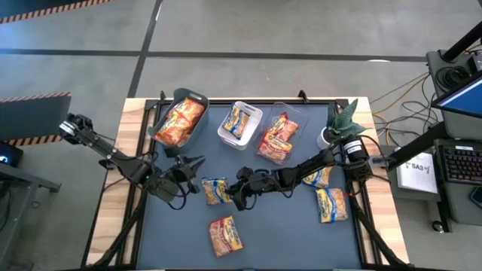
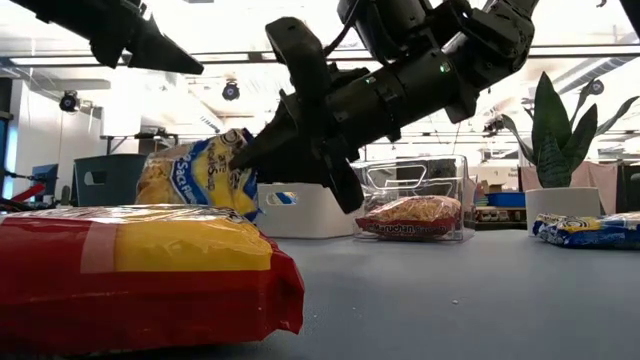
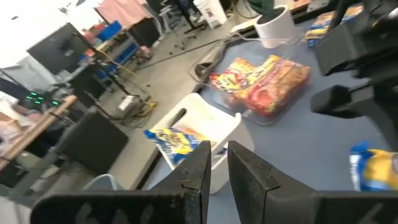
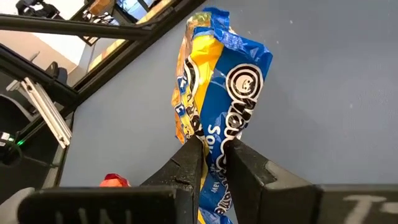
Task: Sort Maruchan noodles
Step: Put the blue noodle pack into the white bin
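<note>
A blue-and-yellow Maruchan noodle packet (image 1: 215, 190) sits mid-table with my right gripper (image 4: 214, 146) shut on it. In the low view the packet (image 2: 200, 175) stands tilted. My left gripper (image 1: 196, 162) hovers to the packet's far left, shut and empty, pointing toward the bins. An orange-red packet (image 1: 226, 235) lies flat near the front edge. Two more blue-and-yellow packets (image 1: 331, 203) lie at the right, one partly under the right arm. My right gripper pinches the packet's end nearest to it (image 4: 214, 127) between its two fingers. The fingers reach in from the table's right, slanting a little downward. The packet stands tilted beyond the fingertips. The orange-red packet hides whether its far end rests on the table.
Three bins stand along the far edge: a grey-green bin (image 1: 197, 98) with orange-red packets, a white bin (image 1: 254, 113) with a blue-and-yellow packet, and a clear bin (image 1: 295, 120) with red-and-whitish packets. A potted plant (image 1: 335, 128) stands at the far right.
</note>
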Robot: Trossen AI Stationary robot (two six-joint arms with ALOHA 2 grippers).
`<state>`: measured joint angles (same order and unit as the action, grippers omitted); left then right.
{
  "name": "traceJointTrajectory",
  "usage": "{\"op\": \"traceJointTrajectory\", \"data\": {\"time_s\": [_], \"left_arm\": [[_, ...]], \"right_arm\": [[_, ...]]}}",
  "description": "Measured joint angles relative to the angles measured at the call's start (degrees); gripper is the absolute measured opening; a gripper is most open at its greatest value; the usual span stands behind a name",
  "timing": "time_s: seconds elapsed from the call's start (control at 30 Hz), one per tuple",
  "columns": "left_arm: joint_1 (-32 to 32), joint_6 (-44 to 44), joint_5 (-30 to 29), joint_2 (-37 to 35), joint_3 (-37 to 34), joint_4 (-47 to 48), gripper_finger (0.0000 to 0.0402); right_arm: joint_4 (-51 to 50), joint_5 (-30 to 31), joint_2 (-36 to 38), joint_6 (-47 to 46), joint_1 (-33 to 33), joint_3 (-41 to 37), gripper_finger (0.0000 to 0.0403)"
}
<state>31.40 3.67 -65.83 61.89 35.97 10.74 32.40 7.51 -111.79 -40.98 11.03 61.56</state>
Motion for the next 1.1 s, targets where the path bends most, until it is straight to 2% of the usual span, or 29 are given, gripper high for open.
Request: {"op": "traceJointTrajectory", "data": {"time_s": [0.23, 0.43, 0.67, 0.93, 1.1], "left_arm": [[0.00, -4.48, -1.95, -0.12, 0.00, 0.00, 0.0038], [-0.01, -4.95, -8.54, -0.14, 0.00, 0.04, 0.0038], [-0.02, -7.03, -8.78, -0.16, 0.00, 0.02, 0.0038], [-0.04, -16.26, -16.13, -0.82, 0.00, -0.66, 0.0038], [-0.11, -22.50, -16.10, -1.16, 0.02, -0.56, 0.0038]], "right_arm": [[-0.93, -0.69, 3.69, 2.44, -0.19, 0.06, 0.0038], [-2.49, -1.64, 5.83, 4.59, -0.59, 0.09, 0.0013], [-3.72, -1.81, 7.17, 5.67, -1.13, 0.11, 0.0011], [-14.65, -0.59, 18.39, 12.16, -6.60, 0.17, 0.0010], [-25.24, 3.71, 26.43, 16.96, -13.01, 0.20, 0.0009]]}}
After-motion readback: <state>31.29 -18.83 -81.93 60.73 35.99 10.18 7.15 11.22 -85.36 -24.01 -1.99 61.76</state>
